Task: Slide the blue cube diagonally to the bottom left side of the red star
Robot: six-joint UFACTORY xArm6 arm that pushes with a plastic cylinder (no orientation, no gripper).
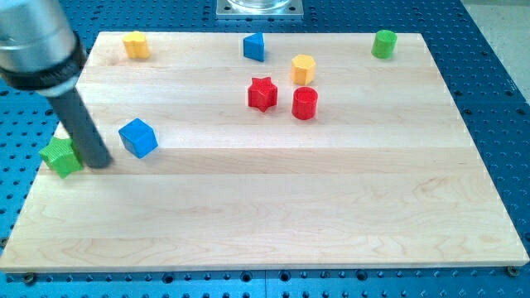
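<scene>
The blue cube (pixel 138 137) lies on the wooden board at the view's left. The red star (pixel 262 93) lies near the middle top, well to the right of and above the cube. My tip (pixel 100 161) rests on the board just left of and slightly below the blue cube, with a small gap between them. The dark rod slants up to the view's top left corner.
A green star (pixel 61 156) sits at the board's left edge, right beside my tip. A red cylinder (pixel 305 103) and a yellow hexagonal block (pixel 303 68) stand right of the red star. A blue triangular block (pixel 254 46), a yellow block (pixel 136 44) and a green cylinder (pixel 383 43) lie along the top.
</scene>
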